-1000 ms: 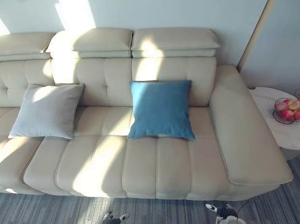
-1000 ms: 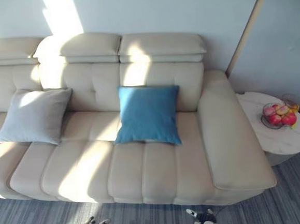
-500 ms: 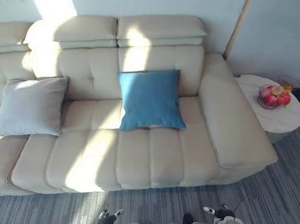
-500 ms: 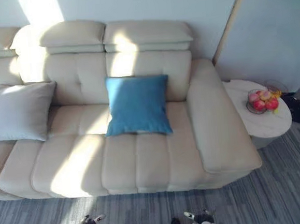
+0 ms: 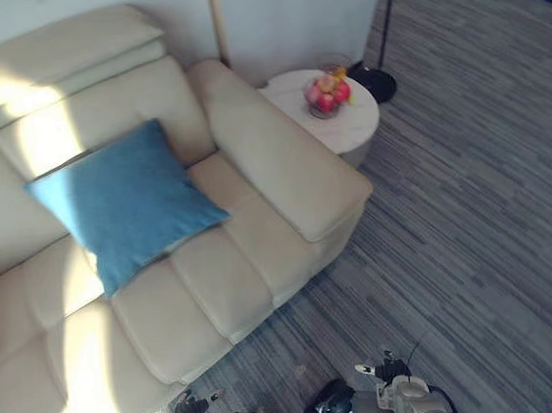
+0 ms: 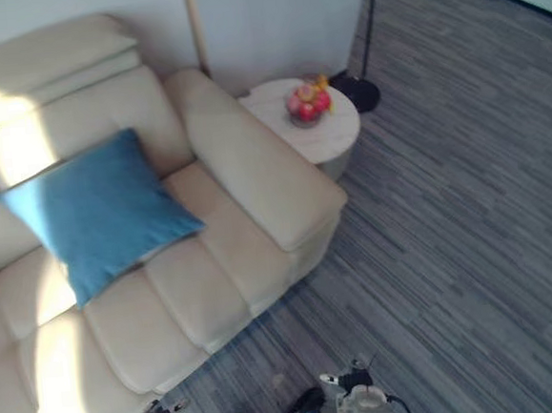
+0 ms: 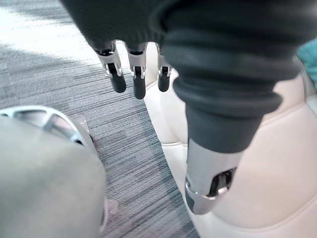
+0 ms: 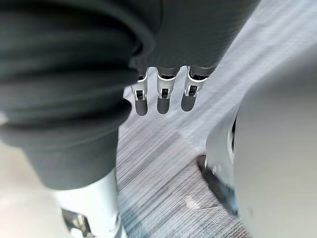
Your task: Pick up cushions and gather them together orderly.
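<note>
1 cushion in sight: a blue cushion (image 5: pixel 123 204), square, on the seat of the cream sofa (image 5: pixel 202 298), leaning back against the backrest with sunlight across part of it.
Cushion and armrest: the sofa's armrest (image 5: pixel 283 172) lies to the cushion's right, near it; I cannot tell whether they touch.
Left hand (image 7: pixel 137 74): hangs low by the sofa's front edge, above the grey striped carpet (image 5: pixel 470 239); fingers straight and loose, thumb (image 7: pixel 210 178) apart, nothing held.
Right hand (image 8: pixel 163 94): hangs above the carpet; fingers straight and relaxed, thumb (image 8: pixel 91 213) apart, nothing held.
Side table (image 5: pixel 354 131): round, pale top, just beside the far end of the armrest.
Fruit bowl (image 5: pixel 326 94): stands on the side table, holding red fruit.
Black round base (image 5: pixel 373 82): on the carpet just beyond the table, with 1 thin pole rising from it.
</note>
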You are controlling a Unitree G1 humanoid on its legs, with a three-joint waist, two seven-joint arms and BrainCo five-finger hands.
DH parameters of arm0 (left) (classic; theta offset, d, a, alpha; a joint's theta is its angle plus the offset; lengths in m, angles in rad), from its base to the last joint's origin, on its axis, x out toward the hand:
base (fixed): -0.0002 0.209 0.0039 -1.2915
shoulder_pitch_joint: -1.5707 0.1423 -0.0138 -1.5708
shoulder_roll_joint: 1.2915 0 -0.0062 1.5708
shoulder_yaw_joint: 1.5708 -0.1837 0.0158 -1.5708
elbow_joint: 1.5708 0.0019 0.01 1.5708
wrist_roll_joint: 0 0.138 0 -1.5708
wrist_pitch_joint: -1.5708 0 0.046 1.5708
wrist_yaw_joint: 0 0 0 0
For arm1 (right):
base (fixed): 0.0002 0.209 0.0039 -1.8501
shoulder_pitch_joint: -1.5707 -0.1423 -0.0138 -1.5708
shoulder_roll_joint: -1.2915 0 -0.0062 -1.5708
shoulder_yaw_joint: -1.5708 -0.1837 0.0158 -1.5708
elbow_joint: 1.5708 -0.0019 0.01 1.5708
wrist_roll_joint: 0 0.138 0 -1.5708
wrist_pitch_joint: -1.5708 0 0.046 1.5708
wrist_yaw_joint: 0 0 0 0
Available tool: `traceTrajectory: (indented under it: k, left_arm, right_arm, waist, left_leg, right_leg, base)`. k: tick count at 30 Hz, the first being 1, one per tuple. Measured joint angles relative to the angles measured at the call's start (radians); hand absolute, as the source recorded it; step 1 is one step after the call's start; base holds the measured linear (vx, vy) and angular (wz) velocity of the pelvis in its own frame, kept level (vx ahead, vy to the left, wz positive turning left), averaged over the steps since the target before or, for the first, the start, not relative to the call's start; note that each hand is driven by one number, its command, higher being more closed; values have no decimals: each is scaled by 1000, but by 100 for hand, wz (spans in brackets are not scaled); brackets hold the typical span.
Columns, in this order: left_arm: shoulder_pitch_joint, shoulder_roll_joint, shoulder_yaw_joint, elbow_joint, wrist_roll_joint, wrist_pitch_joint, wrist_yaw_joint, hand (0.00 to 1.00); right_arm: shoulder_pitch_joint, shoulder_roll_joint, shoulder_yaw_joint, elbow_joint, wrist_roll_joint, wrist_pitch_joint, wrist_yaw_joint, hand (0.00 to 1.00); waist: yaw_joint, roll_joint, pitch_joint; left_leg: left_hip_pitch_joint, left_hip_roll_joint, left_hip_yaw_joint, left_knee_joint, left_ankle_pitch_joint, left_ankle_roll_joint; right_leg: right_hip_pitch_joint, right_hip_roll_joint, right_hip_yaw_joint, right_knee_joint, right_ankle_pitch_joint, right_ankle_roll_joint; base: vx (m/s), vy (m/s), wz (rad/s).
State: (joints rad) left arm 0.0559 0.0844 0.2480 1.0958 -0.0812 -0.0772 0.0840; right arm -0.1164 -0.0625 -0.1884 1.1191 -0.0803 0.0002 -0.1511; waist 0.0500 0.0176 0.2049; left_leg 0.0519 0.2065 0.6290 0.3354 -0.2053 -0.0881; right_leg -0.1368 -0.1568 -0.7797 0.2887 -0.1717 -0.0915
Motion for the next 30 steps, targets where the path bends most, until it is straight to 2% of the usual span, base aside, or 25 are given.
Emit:
traceTrajectory:
  k: [2,3,4,5,6,7,8,9,11,12,13,14,15,16,18,20,21,22,23,24,25,26,28,29,30]
  left_arm:
    - [3,9,4,7,1,-1,-1,0]
    - [7,9,7,7,0,-1,-1,0]
    - [20,0,17,5,-11,-4,-1,0]
    - [31,0,20,-5,-21,-3,-2,0]
    - [33,0,18,-9,-24,-3,-2,0]
    - [35,-5,8,-25,-41,-3,-2,0]
    - [35,-4,6,-29,-52,-3,-3,0]
    - [35,-5,6,-29,-57,-2,-3,0]
    - [36,-21,10,-48,-71,-1,-3,0]
    - [37,-29,18,-62,-79,-1,-3,0]
    - [38,-31,26,-65,-79,-2,-3,0]
    - [38,-43,33,-65,-80,-2,-3,0]
    - [45,-51,42,-64,-81,-3,-3,0]
    - [45,-45,61,-69,-82,-3,-6,0]
    - [43,-47,92,-74,-81,-3,-8,0]
    - [34,-35,87,-69,-79,3,-8,0]
    - [32,-32,83,-70,-77,3,-7,0]
    - [28,-25,71,-68,-76,3,-7,0]
    - [19,-16,67,-68,-76,1,-7,0]
    - [11,-9,68,-65,-76,2,-7,0]
    - [0,4,68,-63,-76,3,-7,0]
    - [-3,12,60,-60,-70,5,-7,0]
    - [-4,18,28,-59,-56,4,-6,0]
    - [-11,20,12,-55,-49,4,-6,0]
    - [-17,23,6,-50,-44,5,-4,0]
  right_arm:
    - [27,-2,6,1,1,0,-5,0]
    - [29,-1,9,2,1,0,-6,0]
    - [26,-3,21,12,3,0,-8,0]
    - [12,-17,38,35,3,-1,-12,0]
    - [0,-17,36,41,3,1,-13,0]
    - [-9,-17,34,42,5,2,-19,0]
    - [-7,-17,34,41,5,3,-20,0]
    - [-6,-17,33,39,5,4,-21,0]
    - [1,-13,19,30,7,5,-26,0]
    - [1,-3,-2,24,11,5,-26,0]
    - [2,2,-5,21,12,5,-27,0]
    - [11,14,-6,3,13,5,-27,0]
    - [29,24,-7,-15,13,3,-26,0]
    - [45,60,-8,-40,14,4,-25,0]
    - [69,102,-4,-88,15,-3,-22,0]
    - [60,122,-4,-86,24,-9,-16,0]
    - [57,124,-4,-80,26,-8,-15,0]
    - [57,124,-4,-78,41,-8,-14,0]
    - [51,123,-4,-75,42,-8,-13,0]
    - [39,123,-4,-66,42,-8,-13,0]
    - [20,121,-4,-43,42,-8,-13,0]
    - [13,112,-4,-26,42,-8,-13,0]
    - [6,88,-5,-7,42,-8,-13,0]
    - [4,67,-6,1,42,-7,-14,0]
    - [5,58,-9,2,42,-7,-14,0]
  waist:
    - [-1,12,12]
    - [2,17,16]
    - [13,26,21]
    - [25,21,26]
    - [28,19,30]
    - [32,10,54]
    - [42,10,66]
    - [45,10,66]
    - [64,10,66]
    - [76,11,69]
    - [83,14,69]
    - [92,20,66]
    - [101,27,64]
    - [106,5,58]
    - [116,-25,46]
    - [126,-41,47]
    - [125,-41,50]
    - [121,-40,51]
    - [121,-38,51]
    - [121,-33,56]
    - [120,-48,61]
    - [120,-52,59]
    - [120,-53,58]
    - [118,-58,56]
    - [113,-62,55]
  left_leg:
    - [-77,124,-72,291,4,12]
    - [-102,156,-99,373,3,29]
    - [-154,193,-178,529,-26,77]
    - [-223,131,-323,598,-68,36]
    - [-237,105,-365,590,-78,20]
    - [-273,18,-482,537,-104,-10]
    - [-306,-41,-563,464,-117,-11]
    - [-319,-58,-591,433,-117,-11]
    - [-363,-145,-737,271,-112,-16]
    - [-366,-199,-859,168,-87,-21]
    - [-361,-217,-910,125,-66,-16]
    - [-351,-219,-953,81,-13,1]
    - [-326,-197,-914,86,68,-6]
    - [-318,-189,-845,124,36,2]
    - [-313,-172,-741,181,-29,34]
    - [-274,-143,-610,218,-86,63]
    - [-251,-132,-572,221,-97,69]
    - [-226,-110,-529,223,-109,74]
    - [-212,-77,-489,224,-121,70]
    - [-203,-55,-464,221,-128,63]
    - [-184,-34,-426,211,-129,63]
    - [-157,-8,-386,188,-141,41]
    - [-125,21,-329,151,-136,21]
    - [-108,28,-309,117,-135,-1]
    - [-101,28,-309,100,-137,-10]
  right_leg:
    - [56,101,70,-97,-14,15]
    - [75,126,88,-118,-11,10]
    - [102,174,143,-144,-12,6]
    - [112,197,208,-155,-14,3]
    - [115,200,228,-155,-14,4]
    - [131,208,293,-156,-14,4]
    - [141,216,342,-156,-14,4]
    - [141,218,359,-156,-14,4]
    - [140,222,438,-149,-15,5]
    - [140,221,505,-127,-23,10]
    - [140,220,533,-110,-24,10]
    - [136,222,579,-75,-42,19]
    - [131,229,618,-31,-73,35]
    - [123,208,651,13,-111,61]
    - [89,151,617,102,-163,84]
    - [34,27,472,273,-169,148]
    - [31,-24,385,318,-167,154]
    - [36,-76,260,338,-160,140]
    - [36,-96,162,311,-135,113]
    - [32,-95,121,271,-117,99]
    - [28,-94,89,204,-85,102]
    - [20,-91,70,160,-32,98]
    - [16,-99,0,142,-18,95]
    - [14,-106,-51,143,-19,77]
    - [10,-100,-52,143,-26,64]
  base:
    - [38,-266,-91]
    - [13,-240,-98]
    - [62,-147,-147]
    - [87,-88,-147]
    - [135,-22,-162]
    - [146,14,-143]
    - [148,29,-142]
    - [155,69,-121]
    - [220,118,-127]
    - [234,131,-135]
    - [252,146,-153]
    - [203,129,-143]
    - [312,210,-162]
    - [266,187,-146]
    - [270,209,-150]
    - [222,221,-179]
    - [189,214,-153]
    - [141,163,-137]
    - [102,103,-133]
    - [81,62,-129]
    - [60,-10,-126]
    - [56,-49,-120]
    - [72,-128,-107]
    - [91,-146,-84]
    - [118,-167,-55]
